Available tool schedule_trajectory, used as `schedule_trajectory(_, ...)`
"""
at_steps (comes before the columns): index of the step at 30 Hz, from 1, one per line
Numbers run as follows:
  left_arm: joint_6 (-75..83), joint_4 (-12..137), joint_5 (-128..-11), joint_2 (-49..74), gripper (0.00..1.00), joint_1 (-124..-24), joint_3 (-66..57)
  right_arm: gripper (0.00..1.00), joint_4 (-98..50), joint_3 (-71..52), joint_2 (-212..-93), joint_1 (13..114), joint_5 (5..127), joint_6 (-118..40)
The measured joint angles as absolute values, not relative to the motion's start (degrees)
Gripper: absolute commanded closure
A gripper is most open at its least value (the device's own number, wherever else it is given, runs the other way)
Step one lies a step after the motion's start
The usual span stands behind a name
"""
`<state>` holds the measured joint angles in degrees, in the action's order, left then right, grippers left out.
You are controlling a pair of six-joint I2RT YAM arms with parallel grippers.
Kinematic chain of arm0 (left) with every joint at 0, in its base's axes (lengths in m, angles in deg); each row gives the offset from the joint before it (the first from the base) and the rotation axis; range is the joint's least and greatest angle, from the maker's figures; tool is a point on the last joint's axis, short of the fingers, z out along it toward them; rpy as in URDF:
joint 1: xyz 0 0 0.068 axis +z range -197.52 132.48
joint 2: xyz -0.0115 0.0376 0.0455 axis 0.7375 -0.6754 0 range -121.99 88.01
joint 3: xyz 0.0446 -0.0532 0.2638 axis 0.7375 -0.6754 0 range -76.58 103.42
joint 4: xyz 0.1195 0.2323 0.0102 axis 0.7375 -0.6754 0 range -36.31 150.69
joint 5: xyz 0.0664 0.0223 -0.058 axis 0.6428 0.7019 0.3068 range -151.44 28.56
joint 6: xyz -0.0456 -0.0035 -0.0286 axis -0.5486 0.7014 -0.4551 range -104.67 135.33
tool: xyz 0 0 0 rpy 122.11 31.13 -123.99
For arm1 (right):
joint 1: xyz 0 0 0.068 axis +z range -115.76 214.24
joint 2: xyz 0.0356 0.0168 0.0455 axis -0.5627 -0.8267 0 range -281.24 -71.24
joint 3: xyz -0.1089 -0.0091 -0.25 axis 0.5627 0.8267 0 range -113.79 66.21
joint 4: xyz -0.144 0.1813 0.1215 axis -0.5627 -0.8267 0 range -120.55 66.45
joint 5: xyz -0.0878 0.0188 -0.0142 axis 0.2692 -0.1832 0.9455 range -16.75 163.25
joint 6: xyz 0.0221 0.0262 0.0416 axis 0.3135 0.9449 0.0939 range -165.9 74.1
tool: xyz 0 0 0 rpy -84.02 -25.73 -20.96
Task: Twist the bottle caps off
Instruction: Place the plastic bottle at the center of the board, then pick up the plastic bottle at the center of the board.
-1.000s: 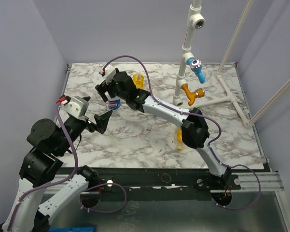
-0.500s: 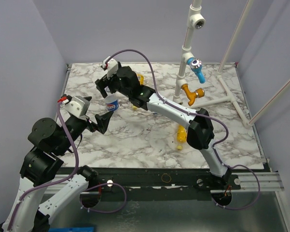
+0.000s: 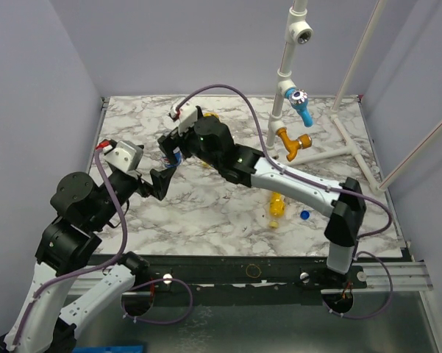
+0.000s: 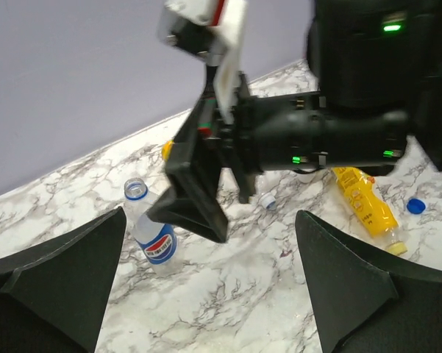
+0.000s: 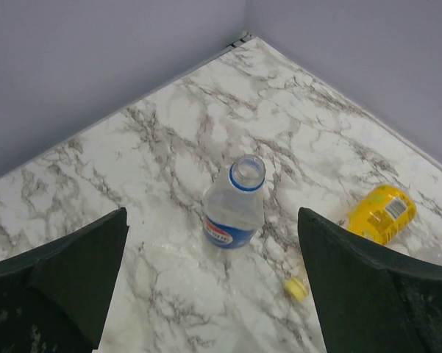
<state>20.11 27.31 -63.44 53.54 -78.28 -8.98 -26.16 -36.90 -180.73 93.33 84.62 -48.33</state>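
Note:
The clear Pepsi bottle (image 5: 235, 215) stands upright on the marble table (image 3: 206, 206) with its mouth open and no cap on it. It also shows in the left wrist view (image 4: 151, 237). My right gripper (image 5: 213, 294) is open and empty, hovering above and just in front of the bottle. My left gripper (image 4: 213, 294) is open and empty, a little nearer and to the left (image 3: 160, 181). One yellow bottle (image 3: 276, 208) lies mid-table with a blue cap (image 3: 304, 215) next to it. Another yellow bottle (image 5: 381, 213) lies behind with its yellow cap on.
A white pipe stand (image 3: 283, 88) with a blue valve (image 3: 301, 103) and an orange valve (image 3: 293, 141) rises at the back right. White rods (image 3: 353, 147) lie along the right side. Purple walls close in the back and left. A clear bottle with a small pale cap (image 4: 268, 200) lies under the right arm.
My right gripper has lifted off the top of the Pepsi bottle and drawn back to the right. Its elbow swung right, uncovering the lying yellow bottle and blue cap. The left gripper edged slightly forward.

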Motion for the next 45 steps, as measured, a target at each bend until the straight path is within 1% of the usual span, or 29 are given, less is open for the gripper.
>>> schedule_trajectory(6,19.8,28.3,-63.4,50.0,0.05,-78.3,-9.3,0.0,-26.7,-20.4,-165.8,99.1,91.0,-45.4)
schedule_trajectory(9,18.5,28.0,-68.9,47.0,0.05,-79.4,-9.4,0.0,-29.0,-12.7,-160.0,102.4,98.6,-41.6)
schedule_trajectory(11,17.7,27.5,-73.2,44.1,0.08,-80.1,-9.6,0.0,-31.7,-9.2,-157.0,103.8,103.1,-38.3)
schedule_trajectory(14,16.4,27.6,-79.7,39.6,0.1,-80.9,-9.5,0.05,-38.8,-5.1,-152.5,106.3,111.6,-32.6)
schedule_trajectory(15,15.5,27.6,-82.4,37.6,0.11,-81.4,-9.5,0.08,-41.9,-4.3,-151.3,107.5,114.6,-30.5)
schedule_trajectory(17,13.5,27.8,-87.7,34.3,0.11,-82.0,-9.5,0.1,-48.0,-3.6,-149.7,110.1,120.6,-26.2)
schedule_trajectory(21,9.7,29.6,-97.3,29.1,0.12,-83.6,-10.1,0.11,-62.0,-3.6,-147.8,116.7,132.6,-14.7)
schedule_trajectory(23,8.7,31.6,-101.9,26.9,0.12,-85.1,-10.8,0.11,-70.6,-3.9,-147.3,120.1,136.7,-7.9)
schedule_trajectory(25,8.6,34.8,-107.0,24.0,0.13,-86.8,-11.7,0.09,-80.0,-4.5,-147.1,122.7,138.1,-0.5)
schedule_trajectory(28,7.8,37.7,-110.6,19.0,0.14,-88.5,-11.1,0.06,-90.6,-4.9,-147.0,123.8,138.1,9.4)
schedule_trajectory(31,6.3,39.4,-112.9,14.9,0.09,-88.9,-9.4,0.05,-98.3,-5.1,-147.0,123.8,137.3,20.1)
schedule_trajectory(33,5.2,41.5,-112.9,15.1,0.07,-88.9,-10.1,0.04,-99.7,-5.2,-146.9,123.9,137.0,24.2)
schedule_trajectory(37,4.1,50.5,-112.8,21.6,0.04,-88.9,-16.0,0.01,-97.6,-6.0,-146.1,126.1,137.0,25.3)
schedule_trajectory(39,4.8,55.3,-112.7,27.0,0.03,-88.9,-19.4,0.01,-95.0,-6.0,-144.7,127.5,137.2,22.9)
schedule_trajectory(41,6.1,57.5,-112.5,31.2,0.02,-88.4,-21.5,0.0,-92.0,-5.9,-141.9,128.7,137.7,16.9)
schedule_trajectory(42,9.7,57.4,-108.8,34.3,0.02,-86.8,-22.6,0.0,-90.2,-5.8,-139.2,129.9,138.5,13.6)
schedule_trajectory(43,12.4,56.9,-105.2,36.2,0.01,-83.2,-23.7,0.0,-87.2,-5.9,-135.7,132.0,139.2,9.9)
schedule_trajectory(45,14.8,55.2,-99.1,37.7,0.01,-78.1,-24.9,0.0,-82.2,-6.9,-129.5,135.1,140.2,4.0)
